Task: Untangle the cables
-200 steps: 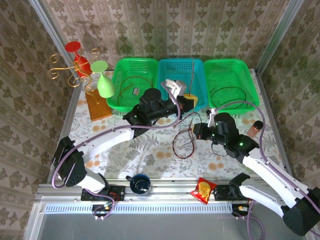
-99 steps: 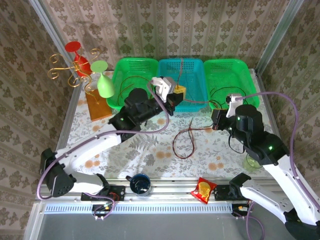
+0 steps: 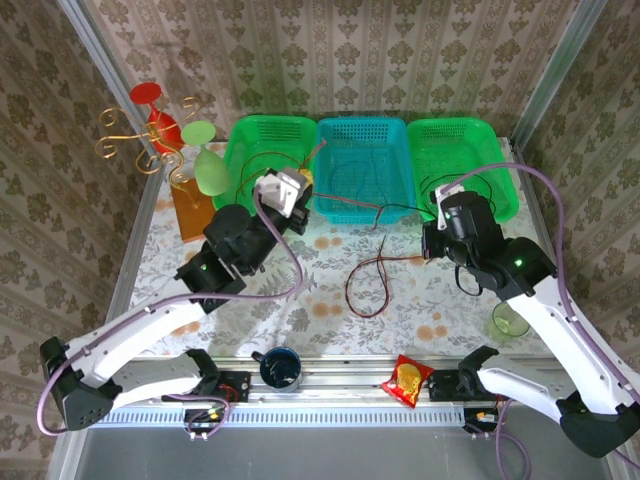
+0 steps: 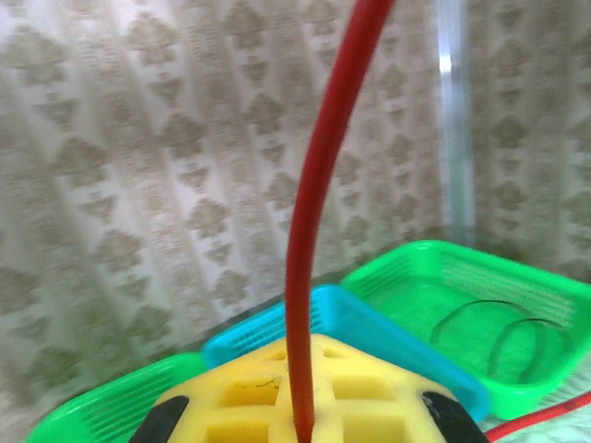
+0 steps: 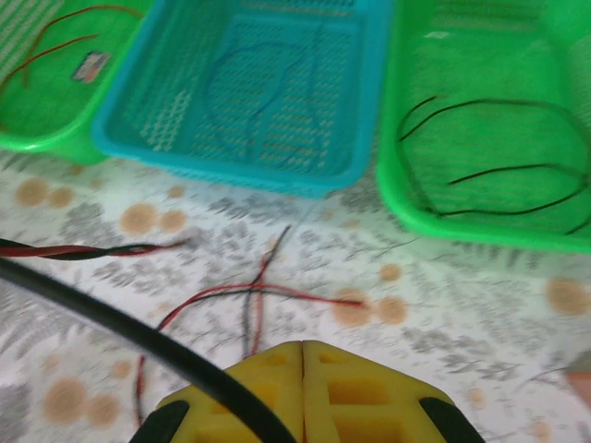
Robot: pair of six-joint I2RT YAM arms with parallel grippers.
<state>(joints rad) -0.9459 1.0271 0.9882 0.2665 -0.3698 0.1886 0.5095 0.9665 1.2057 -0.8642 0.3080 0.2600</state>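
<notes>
My left gripper [image 3: 298, 182] [image 4: 303, 343] hangs in front of the left green basket [image 3: 240, 140], shut on a red cable [image 4: 323, 185] that rises from between its yellow pads. A red and black strand [image 3: 365, 207] stretches from there across to my right gripper [image 3: 432, 238] [image 5: 303, 349]. That gripper is shut, and a black cable [image 5: 111, 318] runs slantwise over its left pad. A loose red and black tangle [image 3: 368, 285] [image 5: 254, 295] lies on the table between the arms. Thin cables also lie in the three baskets: red, dark blue [image 5: 268, 88] and black [image 5: 499, 175].
The blue basket [image 3: 362, 125] and right green basket [image 3: 465, 125] stand along the back. A goblet stand [image 3: 150, 140] with a green glass [image 3: 208, 170] is back left. A dark mug [image 3: 280, 368], a snack packet [image 3: 408, 380] and a green cup [image 3: 508, 322] sit near the front.
My left gripper has swung left from over the blue basket to the left green basket, pulling the red cable. The right gripper moved right and back. The strand between them has drawn out.
</notes>
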